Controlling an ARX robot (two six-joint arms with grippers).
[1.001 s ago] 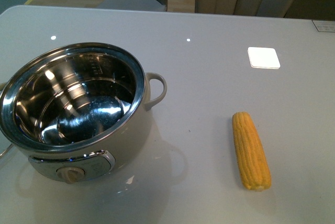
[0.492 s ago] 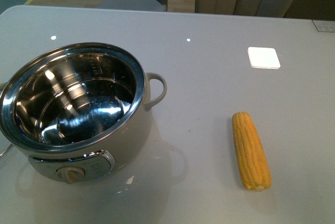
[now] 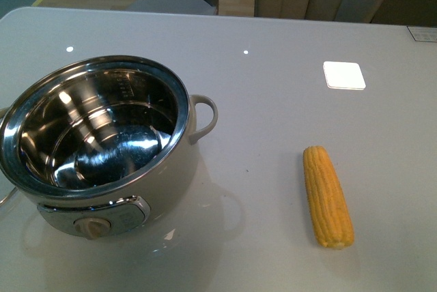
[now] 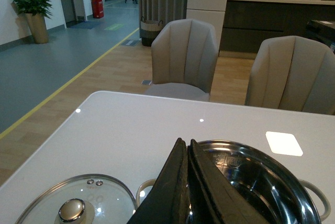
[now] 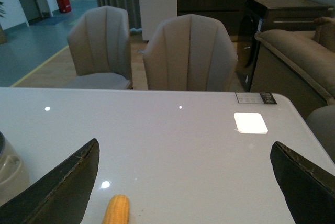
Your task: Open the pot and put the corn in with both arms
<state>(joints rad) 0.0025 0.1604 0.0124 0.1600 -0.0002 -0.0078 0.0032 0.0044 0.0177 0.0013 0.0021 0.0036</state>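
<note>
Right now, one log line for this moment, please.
pot: open, empty | lid: on table beside pot | corn: on table | left tool: shut | right tool: open

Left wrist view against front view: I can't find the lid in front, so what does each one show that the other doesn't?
Only the left wrist view shows the lid, lying on the table next to the pot, and the left gripper, jaws shut. Only the front view shows the corn and the dial. Both show the open pot, the table and the bright square.
</note>
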